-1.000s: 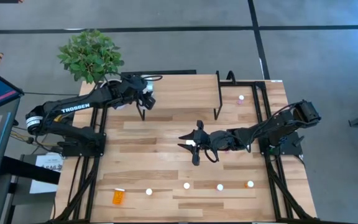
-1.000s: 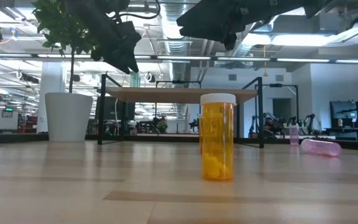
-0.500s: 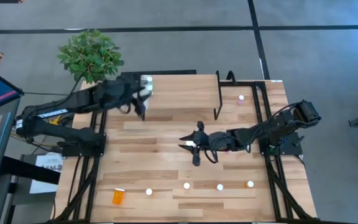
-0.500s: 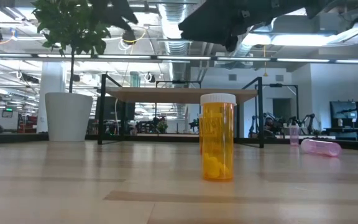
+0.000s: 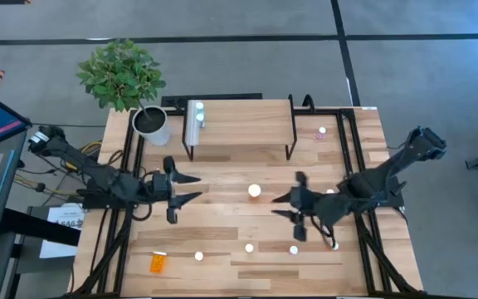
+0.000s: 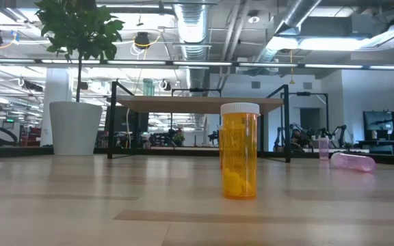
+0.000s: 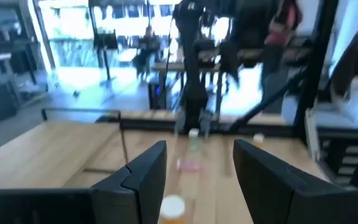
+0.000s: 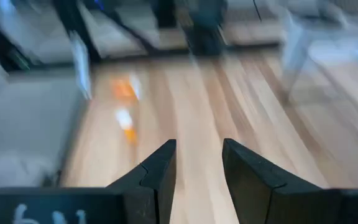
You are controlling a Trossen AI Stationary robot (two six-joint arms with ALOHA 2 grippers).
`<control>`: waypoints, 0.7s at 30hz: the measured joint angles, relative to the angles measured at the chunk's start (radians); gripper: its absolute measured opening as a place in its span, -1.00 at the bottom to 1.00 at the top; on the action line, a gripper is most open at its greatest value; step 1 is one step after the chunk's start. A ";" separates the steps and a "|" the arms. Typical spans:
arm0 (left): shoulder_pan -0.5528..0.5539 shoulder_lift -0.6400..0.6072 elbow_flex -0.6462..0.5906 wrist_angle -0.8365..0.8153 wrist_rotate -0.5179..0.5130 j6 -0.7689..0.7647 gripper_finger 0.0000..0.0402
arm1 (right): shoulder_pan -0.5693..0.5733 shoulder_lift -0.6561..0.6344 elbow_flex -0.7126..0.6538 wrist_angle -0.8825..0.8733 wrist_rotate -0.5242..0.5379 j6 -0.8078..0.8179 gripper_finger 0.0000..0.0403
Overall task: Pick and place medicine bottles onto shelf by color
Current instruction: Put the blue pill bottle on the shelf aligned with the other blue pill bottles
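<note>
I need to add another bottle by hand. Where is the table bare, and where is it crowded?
Bare: most of the shelf right of the bottle at its left end. Crowded: the front row of bottles, where the right gripper hangs open.

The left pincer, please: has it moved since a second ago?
Yes. The left pincer has left the shelf and drawn back toward the table's middle, open and empty.

Left gripper (image 5: 191, 188) is off the shelf (image 5: 247, 123) and back over the table's left middle, fingers apart. A teal bottle (image 5: 195, 121) now lies on the shelf's left end. Right gripper (image 5: 290, 211) has pulled back rightward, fingers apart, uncovering an orange bottle (image 5: 255, 191) mid-table. Neither arm shows in the low view now.
</note>
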 joint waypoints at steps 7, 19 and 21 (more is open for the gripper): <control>-0.015 0.005 0.002 0.073 0.060 0.035 -0.14 | -0.011 0.047 0.155 -0.715 0.010 0.547 -0.23; -0.012 0.006 0.002 0.095 0.041 0.085 -0.14 | 0.009 0.048 -0.073 -0.867 -0.330 0.801 -0.23; -0.012 0.006 0.002 0.100 0.041 0.085 -0.14 | -0.001 0.047 -0.131 -0.870 -0.373 0.796 -0.23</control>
